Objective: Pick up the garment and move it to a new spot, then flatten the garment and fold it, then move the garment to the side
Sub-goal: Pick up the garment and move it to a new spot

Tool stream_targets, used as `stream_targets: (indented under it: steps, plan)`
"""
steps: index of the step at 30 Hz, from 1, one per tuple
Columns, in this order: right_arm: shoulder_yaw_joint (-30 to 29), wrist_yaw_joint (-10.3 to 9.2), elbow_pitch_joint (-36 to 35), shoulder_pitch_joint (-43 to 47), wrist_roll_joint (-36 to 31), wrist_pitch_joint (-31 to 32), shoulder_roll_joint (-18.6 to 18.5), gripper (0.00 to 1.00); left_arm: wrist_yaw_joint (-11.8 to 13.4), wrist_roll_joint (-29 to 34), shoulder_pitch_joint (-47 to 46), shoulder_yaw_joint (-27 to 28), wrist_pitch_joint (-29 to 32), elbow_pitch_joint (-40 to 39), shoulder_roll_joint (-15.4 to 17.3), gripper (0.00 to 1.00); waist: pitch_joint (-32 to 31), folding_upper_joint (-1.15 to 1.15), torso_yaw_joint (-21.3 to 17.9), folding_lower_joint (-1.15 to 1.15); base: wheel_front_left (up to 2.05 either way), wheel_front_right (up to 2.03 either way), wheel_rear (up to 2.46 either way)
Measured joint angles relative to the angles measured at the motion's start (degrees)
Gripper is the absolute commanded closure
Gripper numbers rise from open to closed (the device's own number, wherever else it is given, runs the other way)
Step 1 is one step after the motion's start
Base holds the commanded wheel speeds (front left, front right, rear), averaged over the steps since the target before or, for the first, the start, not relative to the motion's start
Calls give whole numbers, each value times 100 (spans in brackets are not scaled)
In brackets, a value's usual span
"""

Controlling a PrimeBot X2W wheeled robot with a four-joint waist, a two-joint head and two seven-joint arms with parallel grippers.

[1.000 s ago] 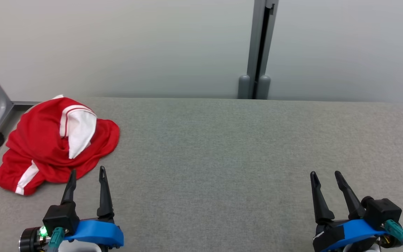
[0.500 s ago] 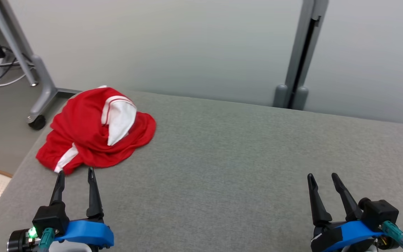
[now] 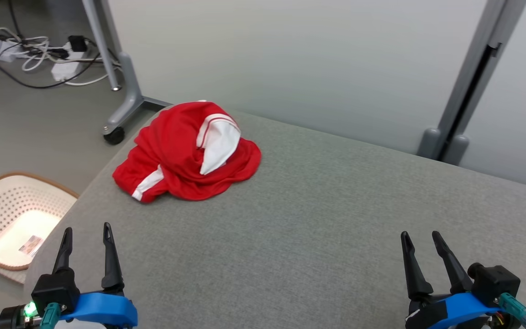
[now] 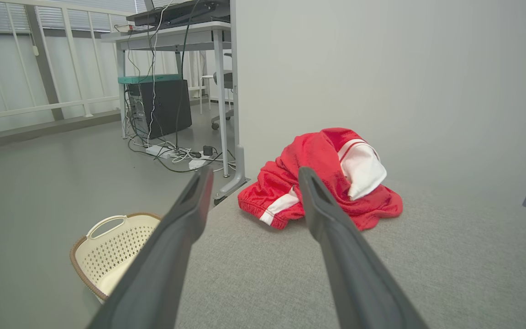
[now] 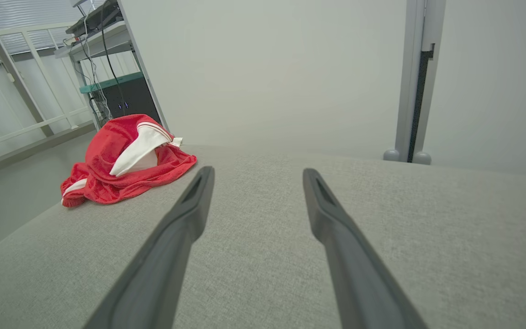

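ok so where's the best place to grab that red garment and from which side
Probably the raised bunch at the top of the red garment, coming down from above with the left gripper, open and nearer. It lies crumpled in a heap on the table, so the hump offers loose cloth to pinch.

Red garment point(image 3: 176, 155), white panels and stripe — crumpled heap, unfolded. Ahead of left gripper point(image 3: 86, 230), slightly right, well apart — far left of right gripper point(image 3: 419, 234).
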Motion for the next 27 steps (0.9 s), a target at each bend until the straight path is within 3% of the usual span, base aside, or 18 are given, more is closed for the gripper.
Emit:
stream_targets:
  steps: [7, 13, 20, 27]
  plan:
    - [16, 0, 3, 25, 29, 0, 0, 0, 40, -36, 66, 29, -1, -49, 49, 0, 33, 0, 355, 0, 0, 0, 0]
    - [38, 0, 7, 24, 29, 0, 0, 0, 43, -93, 120, 68, -1, -74, 90, 0, 63, 0, 426, 0, 0, 0, 0]
    - [52, 0, 7, 0, -44, 0, 0, 0, 93, -160, 68, 167, -1, -103, 118, 0, 182, 0, 251, 0, 0, 0, 0]
    - [0, 1, -114, -229, -325, 0, 0, 0, 40, -336, -713, 343, -1, -112, 297, 0, 603, 0, -96, 0, 0, 0, 0]
